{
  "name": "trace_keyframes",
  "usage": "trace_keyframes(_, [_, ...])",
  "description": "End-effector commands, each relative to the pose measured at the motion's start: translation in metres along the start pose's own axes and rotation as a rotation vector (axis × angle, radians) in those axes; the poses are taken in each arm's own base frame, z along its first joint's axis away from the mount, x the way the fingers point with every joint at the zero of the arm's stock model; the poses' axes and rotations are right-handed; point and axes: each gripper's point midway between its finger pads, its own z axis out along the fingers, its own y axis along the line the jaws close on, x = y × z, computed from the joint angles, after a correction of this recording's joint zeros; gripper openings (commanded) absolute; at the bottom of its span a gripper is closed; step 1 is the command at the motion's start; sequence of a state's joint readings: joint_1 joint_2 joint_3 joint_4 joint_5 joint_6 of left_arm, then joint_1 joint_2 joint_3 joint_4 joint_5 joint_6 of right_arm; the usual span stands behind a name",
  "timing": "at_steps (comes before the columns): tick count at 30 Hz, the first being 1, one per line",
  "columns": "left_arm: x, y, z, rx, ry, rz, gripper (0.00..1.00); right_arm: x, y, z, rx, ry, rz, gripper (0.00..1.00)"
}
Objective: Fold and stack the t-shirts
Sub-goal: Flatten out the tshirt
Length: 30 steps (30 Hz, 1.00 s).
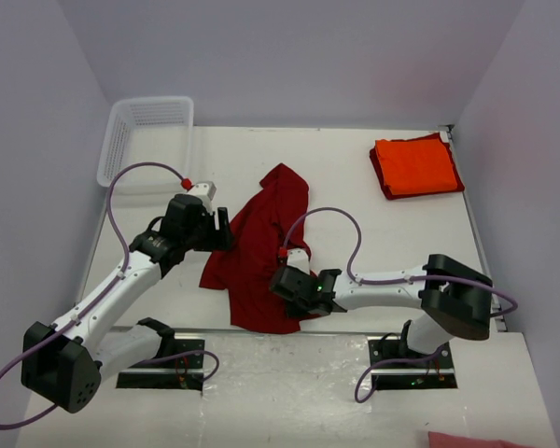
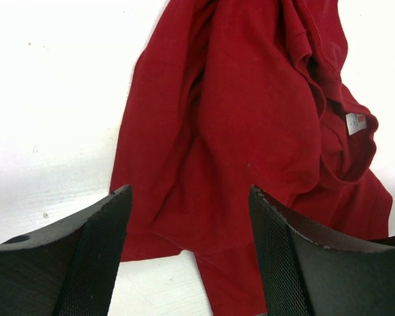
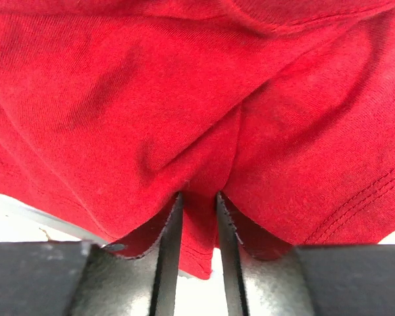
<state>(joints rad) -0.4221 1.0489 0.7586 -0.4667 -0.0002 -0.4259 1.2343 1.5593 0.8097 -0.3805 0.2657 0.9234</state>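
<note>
Pinching with right gripper (image 3: 199, 197): fold of crimson t-shirt (image 1: 261, 252) nipped between nearly closed fingers near the hem, probably to drag cloth flat. Holding left gripper (image 2: 191, 191) partly open and empty, high over shirt's left edge, seemingly ready for a second grab. Sprawls mid table (image 1: 355, 224), crumpled and twisted, not yet folded. Stands apart at far left corner: white mesh basket (image 1: 145, 140). Sits folded at far right corner: orange t-shirt (image 1: 413, 166), dark red edge showing beneath, likely the stack spot. Shows by collar: small white label (image 2: 356, 123).
</note>
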Motion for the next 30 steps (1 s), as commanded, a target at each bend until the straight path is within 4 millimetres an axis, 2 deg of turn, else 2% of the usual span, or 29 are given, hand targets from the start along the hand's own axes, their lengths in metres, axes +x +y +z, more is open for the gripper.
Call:
trace_keyframes(1, [-0.006, -0.006, -0.007, 0.023, -0.02, 0.02, 0.73, 0.001, 0.012, 0.001, -0.022, 0.004, 0.009, 0.26])
trace_keyframes(2, [-0.006, -0.005, -0.007, 0.022, -0.019, 0.022, 0.73, 0.002, 0.014, 0.0, -0.024, 0.004, 0.007, 0.25])
trace_keyframes(4, [-0.007, -0.006, -0.007, 0.023, -0.021, 0.022, 0.73, 0.003, 0.014, 0.001, -0.02, 0.005, 0.006, 0.15])
trace_keyframes(6, [-0.006, -0.005, -0.007, 0.02, -0.018, 0.022, 0.73, 0.002, 0.012, 0.0, -0.007, 0.002, 0.007, 0.0])
trace_keyframes(8, [-0.006, -0.004, -0.006, 0.016, -0.016, 0.019, 0.73, -0.004, 0.014, -0.004, 0.005, -0.015, 0.003, 0.0])
trace_keyframes(9, [-0.006, -0.001, -0.005, -0.001, -0.018, 0.019, 0.73, -0.008, 0.003, -0.007, 0.065, -0.038, -0.012, 0.0])
trace_keyframes(10, [-0.004, 0.003, -0.003, -0.03, -0.008, 0.014, 0.73, -0.017, 0.0, -0.015, 0.09, -0.063, -0.015, 0.0])
trace_keyframes(11, [-0.003, 0.007, -0.001, -0.056, 0.003, 0.01, 0.74, -0.033, 0.005, -0.026, 0.102, -0.105, -0.01, 0.0])
trace_keyframes(12, [-0.003, 0.014, 0.0, -0.1, 0.011, -0.004, 0.75, -0.041, -0.013, -0.038, 0.189, -0.132, -0.041, 0.0])
trace_keyframes(13, [0.002, 0.018, 0.004, -0.13, 0.053, -0.006, 0.77, -0.056, -0.012, -0.059, 0.192, -0.165, -0.045, 0.0])
trace_keyframes(15, [0.008, 0.026, 0.013, -0.182, 0.091, -0.034, 0.8, -0.076, -0.013, -0.08, 0.192, -0.231, -0.063, 0.0])
trace_keyframes(16, [0.011, 0.027, 0.015, -0.192, 0.105, -0.046, 0.8, -0.084, -0.011, -0.091, 0.173, -0.252, -0.066, 0.0])
trace_keyframes(17, [0.013, 0.028, 0.018, -0.195, 0.117, -0.061, 0.8, -0.098, -0.006, -0.11, 0.134, -0.292, -0.048, 0.0])
trace_keyframes(20, [0.022, 0.019, 0.027, -0.139, 0.152, -0.101, 0.77, -0.121, -0.005, -0.143, 0.106, -0.356, -0.064, 0.0])
trace_keyframes(25, [0.029, 0.007, 0.029, -0.073, 0.18, -0.14, 0.74, -0.154, -0.012, -0.17, 0.107, -0.426, -0.083, 0.0])
trace_keyframes(30, [0.028, 0.005, 0.022, -0.062, 0.168, -0.141, 0.75, -0.195, -0.043, -0.182, 0.187, -0.478, -0.057, 0.0])
